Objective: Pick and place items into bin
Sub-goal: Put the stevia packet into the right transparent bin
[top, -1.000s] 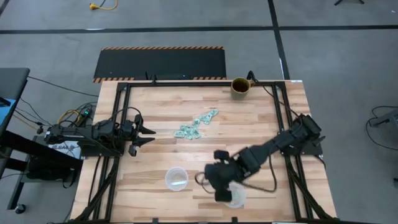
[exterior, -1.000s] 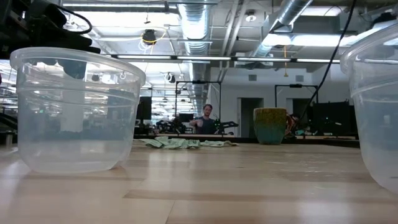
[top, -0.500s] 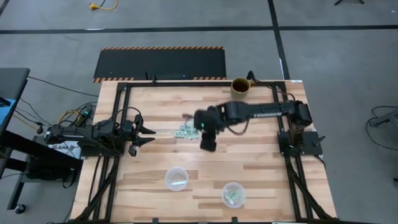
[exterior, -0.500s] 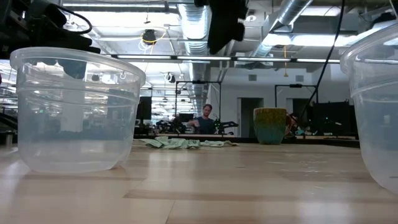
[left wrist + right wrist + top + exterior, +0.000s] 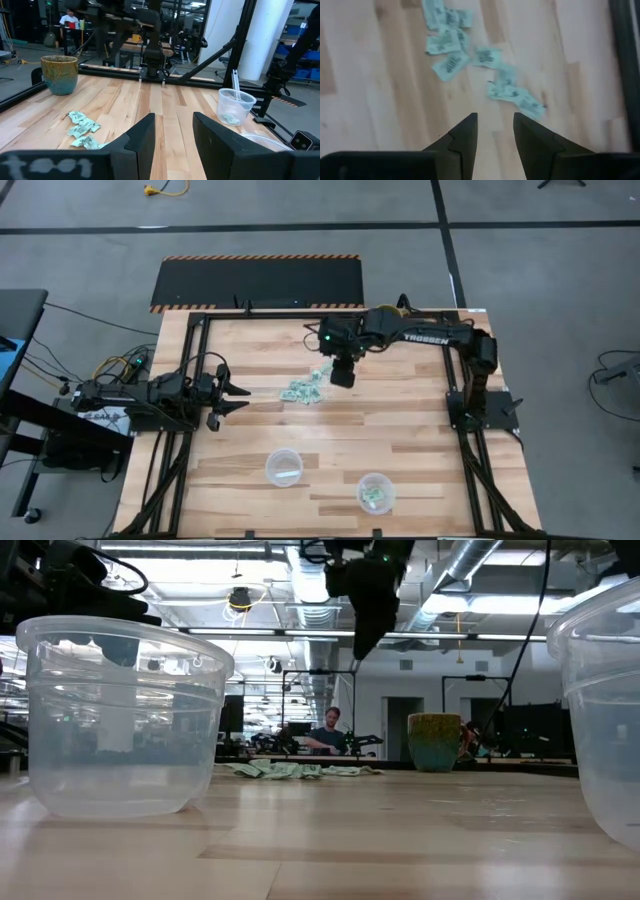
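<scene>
Now the right tool (image 5: 495,131), jaws apart and empty, hangs above the items (image 5: 470,60); descending off-centre could scatter them.

Place: a robotics lab or open industrial workspace.
Floor: bare grey concrete (image 5: 90,240) with dark seams and loose cables.
Ceiling: exposed silver ducts (image 5: 315,580) and strip lights.
Bench: butcher-block table (image 5: 400,430) in a black metal frame (image 5: 190,360), with a hazard-striped black mat (image 5: 260,280) beyond its far edge.
Background: racks, more rigs, and a seated person (image 5: 328,735).
</scene>
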Motion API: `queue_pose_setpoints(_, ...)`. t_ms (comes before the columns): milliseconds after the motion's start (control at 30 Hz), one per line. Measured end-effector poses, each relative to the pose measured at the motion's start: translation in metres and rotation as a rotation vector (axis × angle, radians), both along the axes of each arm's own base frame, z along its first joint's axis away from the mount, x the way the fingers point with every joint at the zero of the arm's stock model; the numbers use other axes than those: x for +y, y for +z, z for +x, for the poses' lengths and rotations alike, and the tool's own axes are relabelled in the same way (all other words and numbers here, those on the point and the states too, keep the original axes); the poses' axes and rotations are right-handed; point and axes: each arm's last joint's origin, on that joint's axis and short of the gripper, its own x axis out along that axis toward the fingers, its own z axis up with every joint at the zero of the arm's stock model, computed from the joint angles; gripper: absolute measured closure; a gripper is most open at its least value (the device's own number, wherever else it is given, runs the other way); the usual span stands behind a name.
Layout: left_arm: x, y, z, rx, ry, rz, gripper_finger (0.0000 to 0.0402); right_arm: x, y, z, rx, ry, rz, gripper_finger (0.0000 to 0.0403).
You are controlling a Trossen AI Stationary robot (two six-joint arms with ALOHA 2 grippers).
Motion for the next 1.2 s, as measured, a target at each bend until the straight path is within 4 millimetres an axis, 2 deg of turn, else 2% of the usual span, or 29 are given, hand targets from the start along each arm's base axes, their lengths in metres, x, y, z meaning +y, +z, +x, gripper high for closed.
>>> queue_pose_setpoints(300,0.0,0.0,0.0,0.0,0.0,0.0,0.0281,-0.042,-0.002,-0.017,0.071,0.116,-0.031,0.0273)
queue_pose_setpoints(467,0.0,0.0,0.0,0.0,0.0,0.0,0.0281,-0.064,-0.001,-0.019,-0.015,0.124,0.042,0.028)
queue_pose_setpoints(567,0.0,0.0,0.0,0.0,0.0,0.0,0.0281,-0.066,-0.014,-0.011,-0.001,0.129,0.057,0.0282)
queue_pose_setpoints(767,0.0,0.0,0.0,0.001,0.001,0.0,0.0281,-0.053,-0.041,0.006,0.076,0.168,0.067,0.028)
queue_pose_setpoints(833,0.0,0.0,0.0,0.004,-0.003,0.0,0.0281,-0.052,-0.047,0.016,0.053,0.173,0.036,0.028)
queue_pose_setpoints(1067,0.0,-0.001,0.001,0.02,-0.001,0.001,0.0281,-0.059,-0.081,0.024,0.147,0.101,0.086,0.028)
queue_pose_setpoints(1200,0.0,-0.002,0.002,0.024,-0.002,0.002,0.0281,-0.062,-0.091,0.026,0.168,0.075,0.102,0.028)
